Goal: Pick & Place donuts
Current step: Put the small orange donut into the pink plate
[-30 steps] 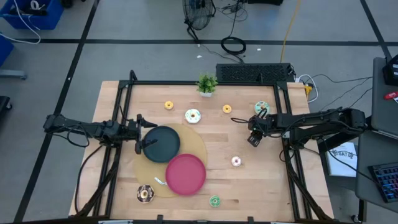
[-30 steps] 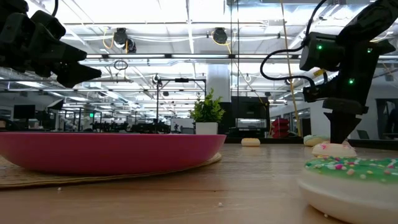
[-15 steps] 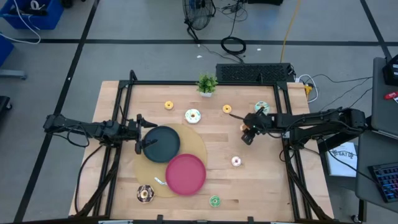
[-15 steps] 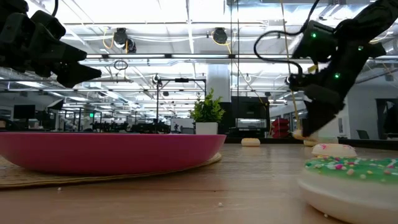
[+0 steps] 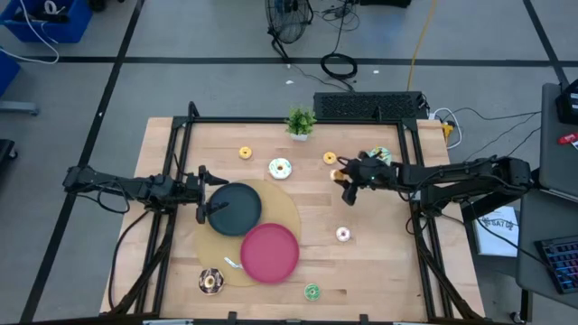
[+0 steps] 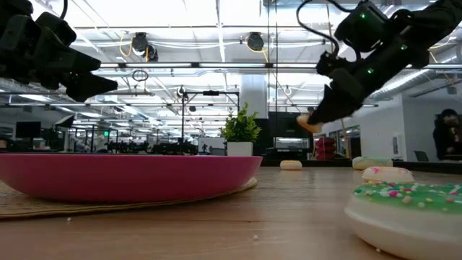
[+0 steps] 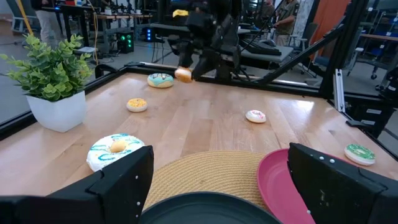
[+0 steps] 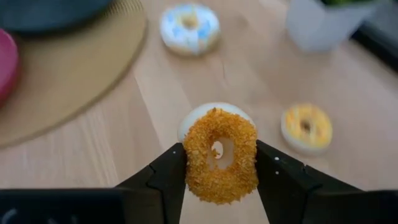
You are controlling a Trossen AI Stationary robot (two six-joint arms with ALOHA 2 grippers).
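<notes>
A robotics lab: framed wooden table, floor cables, rows of workbenches behind.

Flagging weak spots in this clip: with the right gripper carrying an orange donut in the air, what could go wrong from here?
1. The right gripper pinches the orange crumb donut only by its outer edges, so it could slip or twist out mid-carry.
2. The left gripper hangs open over the dark plate, so a drop there could crowd the two arms.
</notes>
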